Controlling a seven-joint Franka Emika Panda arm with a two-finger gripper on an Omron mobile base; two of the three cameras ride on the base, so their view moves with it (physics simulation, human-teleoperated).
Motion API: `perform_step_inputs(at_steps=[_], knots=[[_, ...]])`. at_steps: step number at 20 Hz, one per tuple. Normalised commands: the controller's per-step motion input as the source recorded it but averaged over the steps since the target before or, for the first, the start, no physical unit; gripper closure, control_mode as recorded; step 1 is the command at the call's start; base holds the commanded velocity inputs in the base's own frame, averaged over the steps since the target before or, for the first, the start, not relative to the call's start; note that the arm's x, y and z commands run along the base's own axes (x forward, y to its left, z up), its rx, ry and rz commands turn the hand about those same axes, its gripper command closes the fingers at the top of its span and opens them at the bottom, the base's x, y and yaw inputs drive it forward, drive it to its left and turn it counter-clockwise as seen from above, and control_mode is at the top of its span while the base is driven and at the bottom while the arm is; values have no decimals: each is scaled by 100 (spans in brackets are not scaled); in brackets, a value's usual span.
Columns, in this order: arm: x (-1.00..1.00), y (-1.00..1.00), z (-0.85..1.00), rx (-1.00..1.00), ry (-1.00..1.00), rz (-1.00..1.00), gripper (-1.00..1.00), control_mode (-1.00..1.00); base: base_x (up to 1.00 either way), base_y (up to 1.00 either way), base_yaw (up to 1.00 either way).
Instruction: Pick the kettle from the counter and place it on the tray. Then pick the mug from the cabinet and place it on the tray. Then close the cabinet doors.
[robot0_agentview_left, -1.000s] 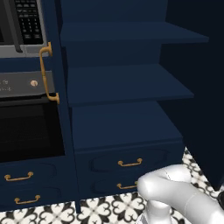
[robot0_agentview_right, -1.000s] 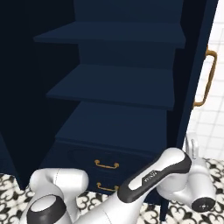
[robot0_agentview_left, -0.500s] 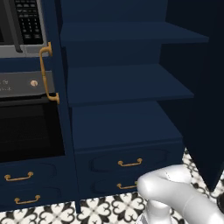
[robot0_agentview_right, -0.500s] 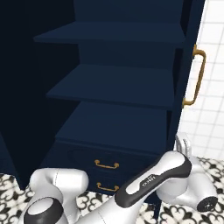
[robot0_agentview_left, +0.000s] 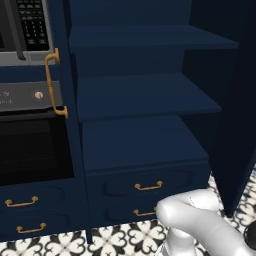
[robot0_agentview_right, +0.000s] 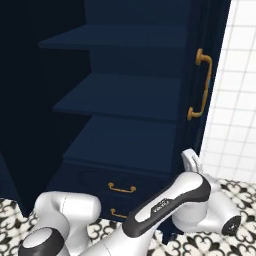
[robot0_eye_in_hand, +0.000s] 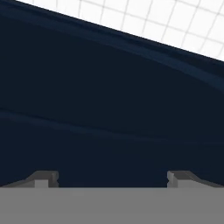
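- In the left base view we see the navy cabinet (robot0_agentview_left: 145, 145) open across the centre of the frame, its shelves bare and dark; neither the mug nor the kettle nor the tray shows on them.
- The cabinet's right door (robot0_agentview_left: 235, 100) stands edge-on along the right side of that frame, its inner face dark.
- The left door's brass bar handle (robot0_agentview_left: 52, 82) sits at centre left of the same frame, beside the black oven (robot0_agentview_left: 30, 150) and the microwave keypad (robot0_agentview_left: 30, 20) at upper left.
- Below the shelves we see two drawers with brass pulls (robot0_agentview_left: 148, 186), and patterned floor tiles (robot0_agentview_left: 125, 240) along the bottom edge.
- In the right base view the right door (robot0_agentview_right: 202, 85) with its brass handle (robot0_agentview_right: 202, 85) stands at upper right against white wall tiles (robot0_agentview_right: 240, 100). Compared with a second ago, that handle sits further left and the tiled strip is wider, so the door has swung towards shut.
- The left base view also shows the door swinging inward over the same second.
- In the hand view the gripper (robot0_eye_in_hand: 113, 178) has its two fingertips (robot0_eye_in_hand: 43, 178) far apart at the bottom edge, clamped on nothing, facing a dark navy panel close ahead with white tiles at the top.
- The white arm (robot0_agentview_right: 165, 205) lies low across the bottom of the right base view.
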Motion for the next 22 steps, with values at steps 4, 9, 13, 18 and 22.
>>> perform_step_inputs(at_steps=[4, 9, 13, 18, 22], knots=[[12, 51, -1, -4, 0, 16, -100, -100, 0, 0, 0], [18, 63, -7, -4, 0, 16, -100, -100, 0, 0, 0], [22, 63, -9, -1, 0, 15, -100, -100, 0, 0, 0], [26, 56, -9, 0, -6, 13, -100, -100, 0, 0, 0], [37, 54, 0, 0, -12, 10, -100, -100, 0, 0, 0]])
